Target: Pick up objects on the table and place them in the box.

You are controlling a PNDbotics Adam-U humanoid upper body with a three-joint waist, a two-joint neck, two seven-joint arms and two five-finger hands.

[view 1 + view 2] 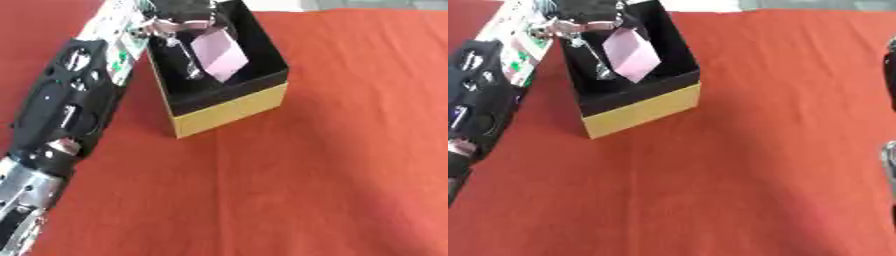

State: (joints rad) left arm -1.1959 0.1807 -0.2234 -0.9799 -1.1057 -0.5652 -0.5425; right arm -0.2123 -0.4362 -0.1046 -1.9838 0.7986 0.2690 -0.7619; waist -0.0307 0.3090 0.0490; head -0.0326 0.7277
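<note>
left hand pinches the pink cube over the box; lower inside, then release it.

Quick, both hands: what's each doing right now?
Left hand: over the box, fingers shut on a pink object.
Right hand: only a sliver at the right edge, cannot tell.

No readable text anywhere, nothing legible on the box, none on the pale pink object inside it, only green and white marks on the left arm, too blurred to read
</note>
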